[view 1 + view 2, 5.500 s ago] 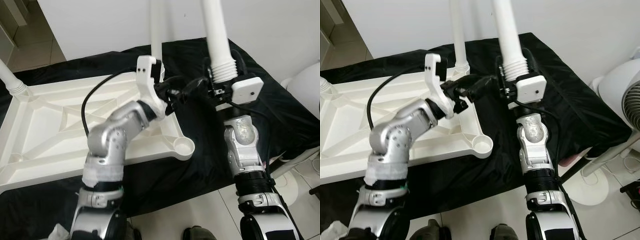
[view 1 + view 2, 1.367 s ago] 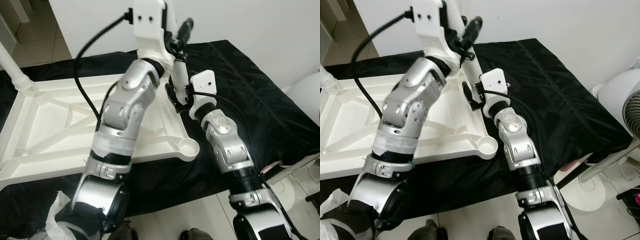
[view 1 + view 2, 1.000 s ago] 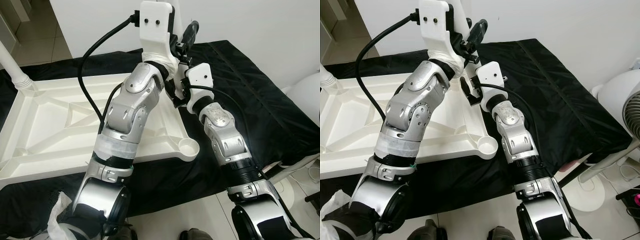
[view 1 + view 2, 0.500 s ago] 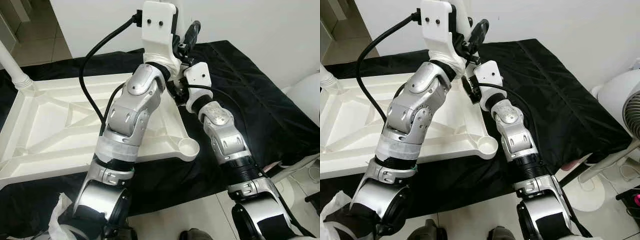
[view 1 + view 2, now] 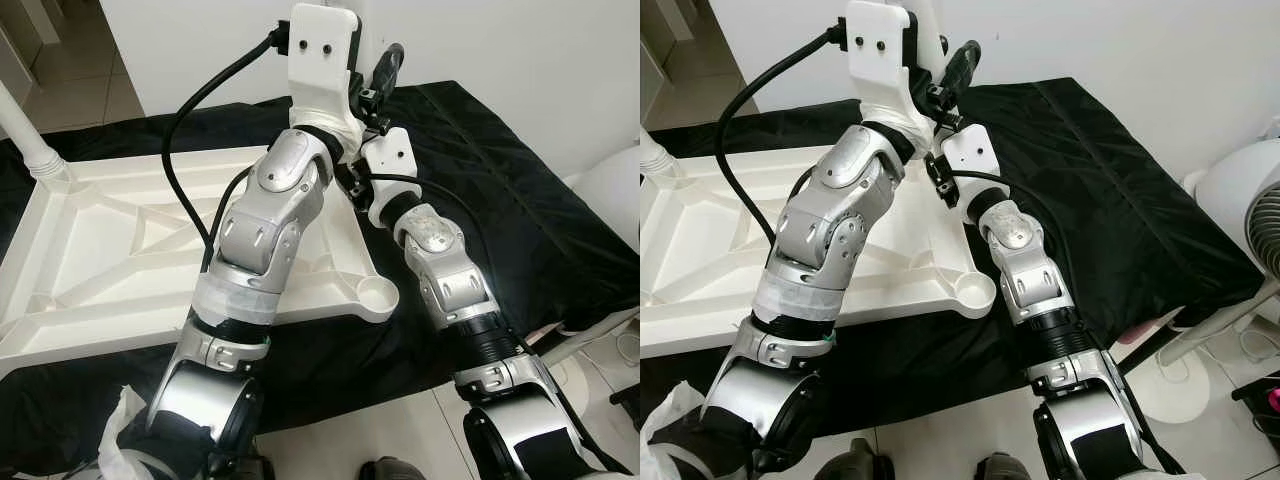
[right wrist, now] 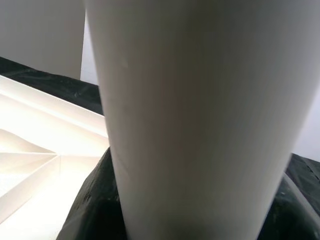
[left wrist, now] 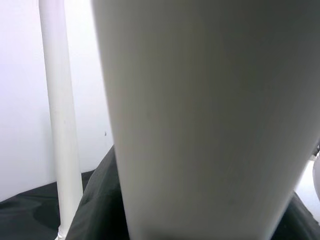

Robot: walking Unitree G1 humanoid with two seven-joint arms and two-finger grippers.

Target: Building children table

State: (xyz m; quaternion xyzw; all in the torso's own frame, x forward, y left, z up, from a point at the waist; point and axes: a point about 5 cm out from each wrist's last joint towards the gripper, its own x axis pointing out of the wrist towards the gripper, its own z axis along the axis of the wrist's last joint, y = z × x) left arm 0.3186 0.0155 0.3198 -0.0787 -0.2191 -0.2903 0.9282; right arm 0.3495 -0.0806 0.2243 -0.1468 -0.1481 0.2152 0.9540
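**Now both arms are working one leg in the air**

Compared with a few seconds ago, the right gripper (image 5: 940,178) is sitting much lower, at the foot of the white table leg (image 6: 200,120) by the upturned tabletop (image 5: 100,250), while the left gripper (image 5: 375,85) is reaching higher up the shaft, top centre of the frame. Fingers appear clamped on the leg, though I cannot tell for certain. This suggests the leg is being held up clear of its corner socket. Another leg (image 5: 25,140) is standing at upper left; the near corner socket (image 5: 372,295) is lying empty. A black cloth (image 5: 500,200) is covering the work surface, tiled floor (image 5: 970,440) below, a white fan (image 5: 1250,220) at right
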